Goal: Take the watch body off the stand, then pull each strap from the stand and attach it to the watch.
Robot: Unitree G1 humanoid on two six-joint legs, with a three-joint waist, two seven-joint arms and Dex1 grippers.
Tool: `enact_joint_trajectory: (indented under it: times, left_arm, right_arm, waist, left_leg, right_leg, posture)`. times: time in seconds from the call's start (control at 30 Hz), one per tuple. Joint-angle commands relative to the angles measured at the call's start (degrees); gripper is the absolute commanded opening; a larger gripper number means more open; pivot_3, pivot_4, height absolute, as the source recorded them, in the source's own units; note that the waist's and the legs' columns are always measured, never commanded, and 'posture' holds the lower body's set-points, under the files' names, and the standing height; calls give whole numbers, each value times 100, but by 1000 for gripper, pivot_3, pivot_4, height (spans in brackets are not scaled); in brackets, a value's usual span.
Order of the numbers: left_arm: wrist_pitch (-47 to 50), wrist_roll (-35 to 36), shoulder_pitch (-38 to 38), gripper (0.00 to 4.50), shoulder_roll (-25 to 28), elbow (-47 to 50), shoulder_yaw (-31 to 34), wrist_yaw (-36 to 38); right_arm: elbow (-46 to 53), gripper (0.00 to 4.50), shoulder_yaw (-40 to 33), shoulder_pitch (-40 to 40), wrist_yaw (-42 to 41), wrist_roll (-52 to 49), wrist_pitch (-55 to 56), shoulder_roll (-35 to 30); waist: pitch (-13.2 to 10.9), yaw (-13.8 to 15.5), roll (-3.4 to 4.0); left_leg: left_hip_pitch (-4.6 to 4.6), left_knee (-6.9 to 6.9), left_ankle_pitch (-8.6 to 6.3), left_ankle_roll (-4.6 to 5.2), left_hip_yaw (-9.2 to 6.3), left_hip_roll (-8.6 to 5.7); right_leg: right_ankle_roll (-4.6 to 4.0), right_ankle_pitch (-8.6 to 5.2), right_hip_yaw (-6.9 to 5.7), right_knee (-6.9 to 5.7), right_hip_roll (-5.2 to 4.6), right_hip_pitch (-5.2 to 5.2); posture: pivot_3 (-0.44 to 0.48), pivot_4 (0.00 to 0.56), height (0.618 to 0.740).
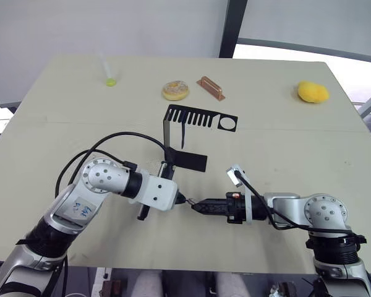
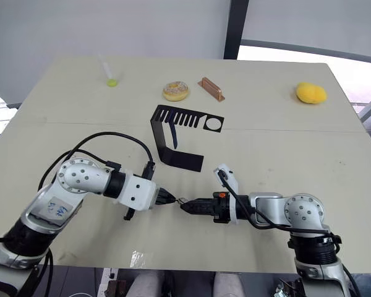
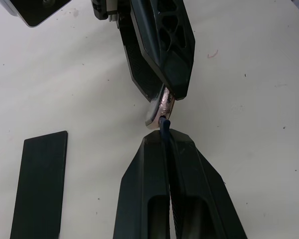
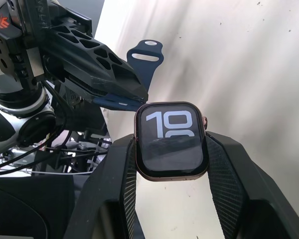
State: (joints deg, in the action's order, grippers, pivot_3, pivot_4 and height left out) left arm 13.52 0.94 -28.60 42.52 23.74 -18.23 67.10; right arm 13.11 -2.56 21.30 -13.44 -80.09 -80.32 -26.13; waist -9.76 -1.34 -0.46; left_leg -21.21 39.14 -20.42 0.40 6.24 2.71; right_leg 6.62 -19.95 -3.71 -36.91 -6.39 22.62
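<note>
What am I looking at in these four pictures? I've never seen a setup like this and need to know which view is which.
It is a two-armed humanoid robot working at a pale table. The two wide pictures come from a stereo camera on its head, looking down over both arms. The two close pictures come from cameras on the wrists, looking along each end effector's black fingers.

The right end effector is shut on the watch body, whose screen shows white digits. The left end effector is shut on a navy strap, its end brought up to the watch's edge.

On the table stands the black bent stand, with one more strap hanging from it. Farther back lie a doughnut, a copper-coloured bar, a yellow lemon-like object and a small green-tipped item.
</note>
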Motion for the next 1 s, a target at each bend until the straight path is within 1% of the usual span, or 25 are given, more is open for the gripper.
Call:
enact_joint_trajectory:
  times: [0.03, 0.4, 1.0]
  left_arm:
    - [-24, -124, -116, 0, -203, 171, -234, -146]
    - [16, -379, -274, 0, -414, 84, -317, -169]
    - [86, -564, -444, 0, -549, -27, -368, -154]
  right_arm:
    - [321, 1509, 65, 125, -65, -488, 21, 105]
    - [358, 1509, 90, 146, 37, -715, 44, 62]
    - [463, 1509, 200, 160, -29, -869, 155, -2]
  waist:
    - [0, 0, 0]
    - [0, 9, 0]
    - [0, 11, 0]
  left_leg:
    - [0, 0, 0, 0, 0, 0]
    - [-1, 0, 0, 1, 0, 0]
    - [-1, 1, 1, 2, 0, 0]
  right_leg:
    - [0, 0, 0, 0, 0, 0]
    - [0, 0, -1, 1, 0, 0]
    - [0, 0, -1, 0, 0, 0]
  posture:
    - [0, 150, 740]
    - [0, 150, 740]
    - [0, 150, 740]
